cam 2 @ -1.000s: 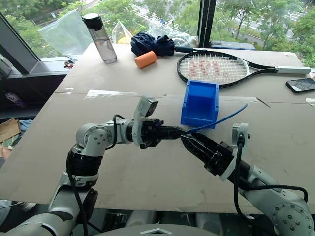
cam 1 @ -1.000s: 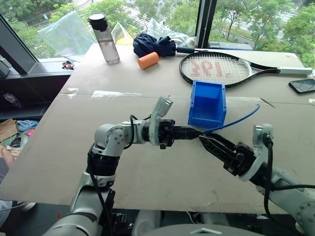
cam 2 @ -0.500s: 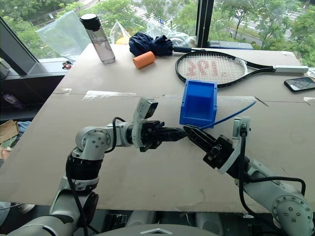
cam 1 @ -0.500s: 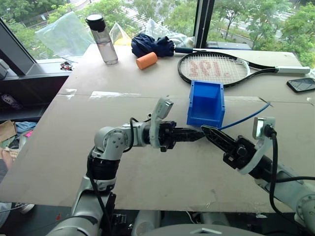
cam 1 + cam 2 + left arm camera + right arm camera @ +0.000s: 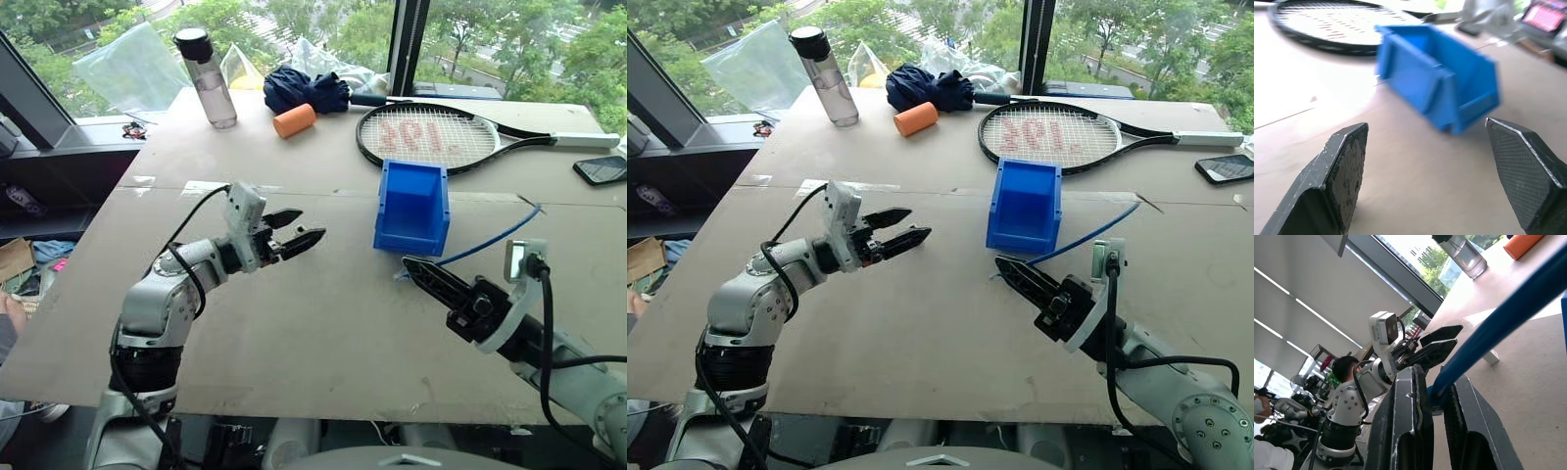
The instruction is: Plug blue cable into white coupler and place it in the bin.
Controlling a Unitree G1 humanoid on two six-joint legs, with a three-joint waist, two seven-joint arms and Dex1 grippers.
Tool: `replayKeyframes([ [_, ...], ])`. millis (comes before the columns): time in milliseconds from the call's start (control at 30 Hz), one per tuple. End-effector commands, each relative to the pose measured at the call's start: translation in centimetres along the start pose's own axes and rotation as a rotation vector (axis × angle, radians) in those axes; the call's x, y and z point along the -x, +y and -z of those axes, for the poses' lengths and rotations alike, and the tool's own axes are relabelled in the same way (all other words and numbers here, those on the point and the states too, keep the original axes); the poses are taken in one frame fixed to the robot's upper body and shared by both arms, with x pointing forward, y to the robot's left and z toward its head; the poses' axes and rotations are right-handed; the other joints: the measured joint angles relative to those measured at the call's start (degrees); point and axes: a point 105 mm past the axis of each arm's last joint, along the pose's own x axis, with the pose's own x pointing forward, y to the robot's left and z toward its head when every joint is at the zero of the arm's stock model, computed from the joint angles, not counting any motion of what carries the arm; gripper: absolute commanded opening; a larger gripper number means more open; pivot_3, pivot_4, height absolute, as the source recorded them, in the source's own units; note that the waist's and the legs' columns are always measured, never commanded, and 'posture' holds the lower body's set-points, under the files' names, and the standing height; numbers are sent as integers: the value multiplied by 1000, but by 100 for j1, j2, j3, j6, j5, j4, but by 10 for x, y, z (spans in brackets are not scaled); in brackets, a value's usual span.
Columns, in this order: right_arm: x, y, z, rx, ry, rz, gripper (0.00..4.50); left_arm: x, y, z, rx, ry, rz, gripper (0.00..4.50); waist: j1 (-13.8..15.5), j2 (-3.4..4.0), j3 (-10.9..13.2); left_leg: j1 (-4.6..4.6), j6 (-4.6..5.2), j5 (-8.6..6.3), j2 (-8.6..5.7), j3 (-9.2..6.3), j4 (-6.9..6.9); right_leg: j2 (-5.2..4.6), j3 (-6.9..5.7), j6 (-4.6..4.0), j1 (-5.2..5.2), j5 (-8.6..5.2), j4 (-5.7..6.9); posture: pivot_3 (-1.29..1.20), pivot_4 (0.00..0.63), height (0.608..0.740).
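gripping the blue cable (image 5: 482, 244) beside the bin (image 5: 412, 208), right claw (image 5: 409, 264); left claw (image 5: 306, 227) wide over bare tabletop (image 5: 323, 333)

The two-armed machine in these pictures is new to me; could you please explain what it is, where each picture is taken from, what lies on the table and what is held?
It is a humanoid robot with two arms, each ending in a gripper of two black fingers. Two pictures come from cameras in its head, looking down over the arms; the other two come from a camera on each wrist, looking along that gripper's fingers.

The left gripper is open and holds nothing. The right gripper is shut on a thin bright-blue cable, which the right wrist view shows pinched between its fingers.

On the brown table stand a boxy blue plastic bin, a black tennis racket, a clear water bottle, an orange cylinder, a dark blue bundle of cloth and a black phone.
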Motion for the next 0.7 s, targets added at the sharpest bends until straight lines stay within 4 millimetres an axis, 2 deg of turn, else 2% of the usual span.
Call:
replayKeyframes([
  [33, -3, 5, -3, 9, -13, -33, 0, -4, -1, 1, -117, 2, 10, 3869, 47, -1, 1, -2, 0, 0, 1, 0, 0, -2, 0, 0, -1, 0, 0, 0, 150, 740],
  [400, 1, 2, -6, 69, 8, 3, 0, -38, 22, 34, -234, 122, 68, 3869, 53, -4, 0, -8, 1, 0, -6, -3, 4, -2, -10, 15, -1, 10, 0, 0, 150, 740],
  [500, 4, 3, -4, 77, 5, 19, 0, -45, 21, 41, -237, 138, 108, 3060, 45, -7, -1, -10, 1, 0, -6, -2, 4, -2, -13, 23, -1, 14, 0, 0, 150, 740],
  [533, 4, 3, -3, 81, 4, 24, 0, -46, 22, 42, -233, 143, 116, 2469, 39, -7, -1, -9, 1, 0, -6, -3, 4, -2, -13, 23, -1, 14, 0, 0, 150, 740],
  [567, 4, 3, -3, 83, 2, 26, 0, -46, 22, 44, -231, 146, 121, 2168, 38, -8, -1, -10, 1, 0, -6, -2, 4, -1, -14, 24, -2, 14, 1, 0, 150, 740],
  [600, 5, 3, -4, 91, -2, 33, 0, -47, 23, 44, -229, 147, 129, 1552, 38, -8, -1, -9, 1, 0, -5, -4, 4, -1, -14, 24, -1, 14, 2, 0, 150, 740],
  [633, 6, 2, -4, 102, -7, 40, 0, -47, 22, 43, -226, 146, 145, 1227, 39, -8, -2, -9, 1, 0, -4, -6, 5, -1, -15, 24, -1, 14, 2, 0, 150, 740],
  [667, 6, 1, -5, 121, -10, 48, 0, -48, 19, 41, -222, 138, 176, 611, 37, -8, -2, -8, 1, 0, -4, -5, 5, 0, -16, 24, -1, 14, 3, 0, 150, 740],
  [700, 7, 0, -5, 143, -8, 55, 0, -48, 14, 37, -212, 118, 214, 579, 38, -8, -2, -8, 1, 0, -4, -5, 5, 0, -15, 24, -1, 15, 3, 0, 150, 740],
])
